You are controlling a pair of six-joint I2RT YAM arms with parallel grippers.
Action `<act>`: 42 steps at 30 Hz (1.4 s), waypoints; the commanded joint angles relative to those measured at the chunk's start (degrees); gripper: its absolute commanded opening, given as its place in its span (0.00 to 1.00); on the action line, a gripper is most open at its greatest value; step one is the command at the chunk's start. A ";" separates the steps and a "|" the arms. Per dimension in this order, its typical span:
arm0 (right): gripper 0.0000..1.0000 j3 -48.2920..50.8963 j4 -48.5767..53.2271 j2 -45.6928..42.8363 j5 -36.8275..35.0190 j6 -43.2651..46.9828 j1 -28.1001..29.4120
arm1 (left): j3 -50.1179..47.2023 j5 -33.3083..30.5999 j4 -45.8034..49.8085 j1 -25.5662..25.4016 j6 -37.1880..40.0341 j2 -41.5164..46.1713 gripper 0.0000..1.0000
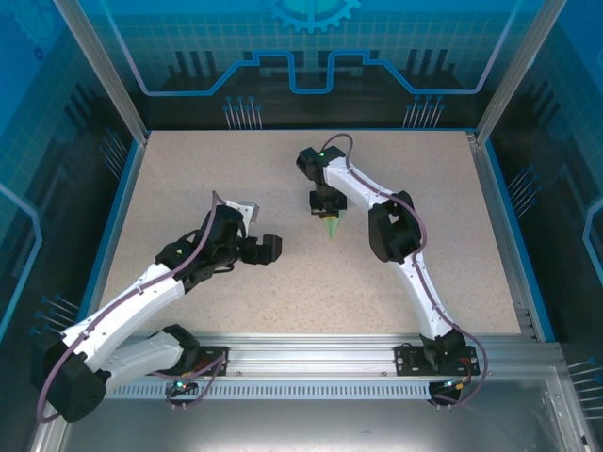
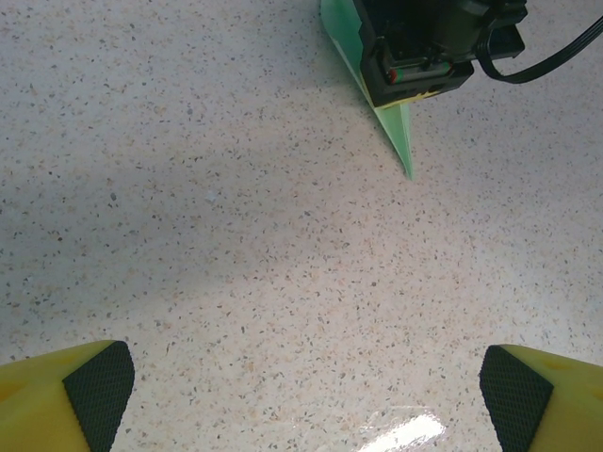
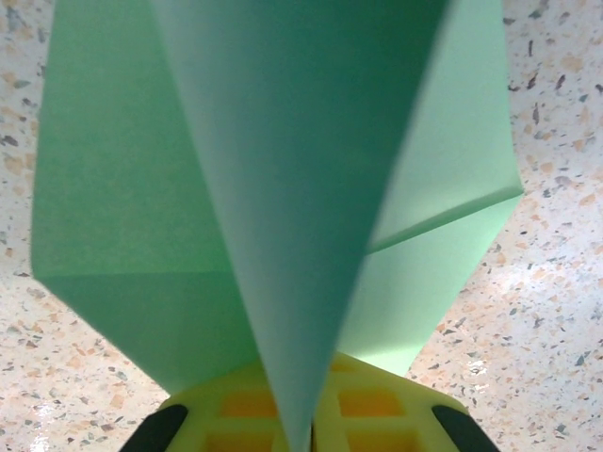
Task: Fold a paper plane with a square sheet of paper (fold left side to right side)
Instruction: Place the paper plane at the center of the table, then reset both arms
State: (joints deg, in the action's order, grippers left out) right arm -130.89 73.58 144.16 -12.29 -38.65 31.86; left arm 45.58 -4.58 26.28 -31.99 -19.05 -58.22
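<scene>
The pale mint-green sheet of paper is folded into a narrow pointed paper plane (image 1: 330,227) near the middle of the table. My right gripper (image 1: 326,209) is shut on it from above, with the point towards the arm bases. In the right wrist view the paper plane (image 3: 283,188) fans out from the centre fold pinched between my yellow fingers (image 3: 245,414). My left gripper (image 1: 273,247) stands open to the left of it, apart from the paper. In the left wrist view its pads (image 2: 94,391) stand wide over bare table, and the paper plane's tip (image 2: 400,141) pokes out below the right gripper's black body (image 2: 424,47).
The speckled beige tabletop (image 1: 424,254) is bordered by blue edges and an aluminium frame (image 1: 499,85). A metal rail (image 1: 311,353) carrying both arm bases runs along the near edge. The right arm's elbow (image 1: 391,231) rises to the right of the plane.
</scene>
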 commanded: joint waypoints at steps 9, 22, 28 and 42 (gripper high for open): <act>0.21 -0.85 1.83 1.16 -1.22 -0.15 0.80 | 1.89 1.66 0.52 0.41 1.55 -0.76 0.99; 0.51 -0.38 3.98 -7.51 -4.76 3.06 3.24 | 3.80 -2.21 2.19 0.43 -3.49 -0.23 0.98; 0.70 5.39 3.35 -17.35 -6.60 5.80 4.22 | 5.04 -6.36 3.24 1.02 -7.17 -1.18 0.98; 1.00 55.46 -32.97 -59.57 -11.05 20.23 -4.55 | -1.07 -26.80 -10.17 12.49 -5.22 2.99 0.99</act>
State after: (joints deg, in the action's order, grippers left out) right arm -81.93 52.49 88.42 -20.82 -23.66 31.14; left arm 47.83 -20.69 23.38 -21.15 -26.55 -57.52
